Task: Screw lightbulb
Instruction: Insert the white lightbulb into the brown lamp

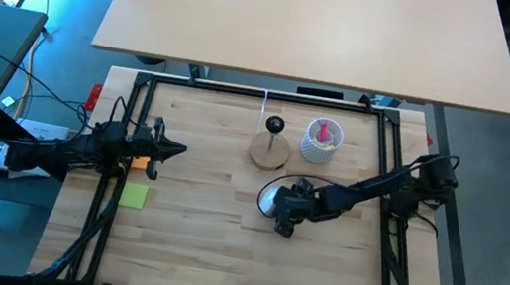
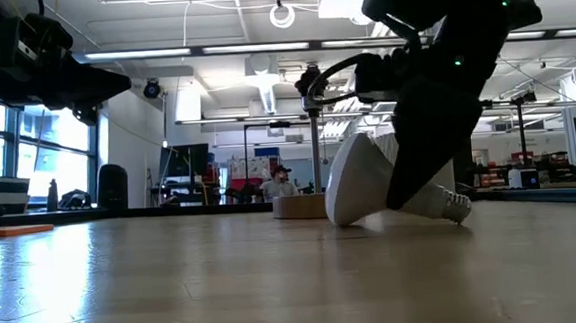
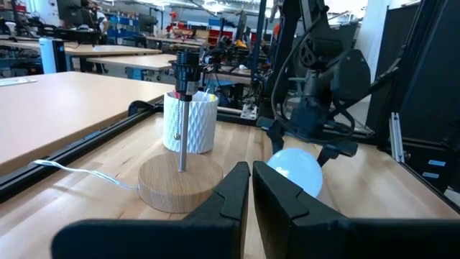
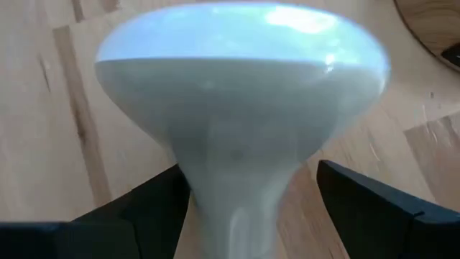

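Jaws, right gripper [image 4: 248,208]: spread wide either side of the neck of the lightbulb [image 4: 241,108], one finger close against it, the other standing off; not yet closed. Jaws, left gripper [image 3: 250,188]: pressed together, holding nothing.

High view: we log the lightbulb [image 1: 272,198] lying on the table [image 1: 191,243] near centre, at 6 o'clock from the wooden lamp base [image 1: 270,151], with the right gripper [image 1: 287,213] over it. Left gripper [image 1: 172,150] waits out at 9 o'clock. White ribbed cup [image 1: 321,140] sits at 3 o'clock of the base.

Low view: lightbulb [image 2: 364,182] tilted, dome rim on the wood, screw cap down at the wood, in plain view right of the right gripper's fingers.

Left wrist view: socket stem [image 3: 186,108] upright on its disc; lightbulb [image 3: 295,169] at 3 o'clock of it.

Right wrist view: neck centred between our fingers.

Handling, our judgement: light, rigid, smooth and slippery, breakable. Take it at the narrow neck, moderate squeeze, leaving the threaded cap free for the socket.
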`<state>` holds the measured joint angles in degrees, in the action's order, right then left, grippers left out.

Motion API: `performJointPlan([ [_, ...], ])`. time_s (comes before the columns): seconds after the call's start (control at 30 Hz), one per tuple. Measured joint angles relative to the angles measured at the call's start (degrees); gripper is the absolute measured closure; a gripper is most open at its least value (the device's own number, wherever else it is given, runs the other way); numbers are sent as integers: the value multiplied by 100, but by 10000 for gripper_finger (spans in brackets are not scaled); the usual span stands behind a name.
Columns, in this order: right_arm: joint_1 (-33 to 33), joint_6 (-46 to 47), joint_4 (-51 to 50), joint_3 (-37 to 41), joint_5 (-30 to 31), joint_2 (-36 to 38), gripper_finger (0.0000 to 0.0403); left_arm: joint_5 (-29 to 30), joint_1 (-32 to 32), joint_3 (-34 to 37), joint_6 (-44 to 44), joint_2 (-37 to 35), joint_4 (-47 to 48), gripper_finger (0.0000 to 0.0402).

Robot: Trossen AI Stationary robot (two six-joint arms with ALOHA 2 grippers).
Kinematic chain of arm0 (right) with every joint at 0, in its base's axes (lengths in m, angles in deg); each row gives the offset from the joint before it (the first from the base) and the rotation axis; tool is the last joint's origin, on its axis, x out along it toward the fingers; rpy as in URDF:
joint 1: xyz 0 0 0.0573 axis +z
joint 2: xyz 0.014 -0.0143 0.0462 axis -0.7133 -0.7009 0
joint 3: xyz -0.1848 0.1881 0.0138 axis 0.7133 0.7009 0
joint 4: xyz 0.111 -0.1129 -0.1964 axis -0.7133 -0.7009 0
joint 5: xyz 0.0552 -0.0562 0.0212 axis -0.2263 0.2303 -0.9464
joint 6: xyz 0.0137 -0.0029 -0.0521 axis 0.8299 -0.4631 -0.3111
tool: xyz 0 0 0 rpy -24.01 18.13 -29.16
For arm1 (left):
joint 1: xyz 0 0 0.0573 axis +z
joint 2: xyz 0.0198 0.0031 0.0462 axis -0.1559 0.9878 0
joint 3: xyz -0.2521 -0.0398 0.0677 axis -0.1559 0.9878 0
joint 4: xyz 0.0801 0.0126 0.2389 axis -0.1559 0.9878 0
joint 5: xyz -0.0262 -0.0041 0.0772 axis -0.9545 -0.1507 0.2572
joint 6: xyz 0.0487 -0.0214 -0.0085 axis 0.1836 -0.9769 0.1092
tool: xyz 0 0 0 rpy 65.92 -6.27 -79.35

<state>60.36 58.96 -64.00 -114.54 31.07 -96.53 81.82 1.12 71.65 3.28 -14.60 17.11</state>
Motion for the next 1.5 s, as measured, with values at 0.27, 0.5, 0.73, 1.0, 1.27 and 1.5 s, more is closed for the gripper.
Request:
performJointPlan([
  [0.27, -224, 123, 506, -8, -76, -282, 181, 1, 2, 0, 0, 0, 0, 384],
  [0.5, -245, -142, 1316, -8, 1, -258, 260, 0, 1, 0, 0, 0, 0, 384],
  [0.73, -376, -1257, 2515, -5, 200, 428, 265, 0, 2, -1, 0, 0, 0, 384],
  [1.0, -537, -1450, 4252, 885, -108, 974, 269, 0, 2, 0, 0, 0, -160, 384],
  [1.27, 420, 388, 2877, 1310, 102, 585, 271, 114, 2, 0, -1217, 44, -406, 384],
  [1.5, 674, 916, 2234, 1312, -443, 310, 270, 150, 2, 0, -1249, 48, -339, 384],
])
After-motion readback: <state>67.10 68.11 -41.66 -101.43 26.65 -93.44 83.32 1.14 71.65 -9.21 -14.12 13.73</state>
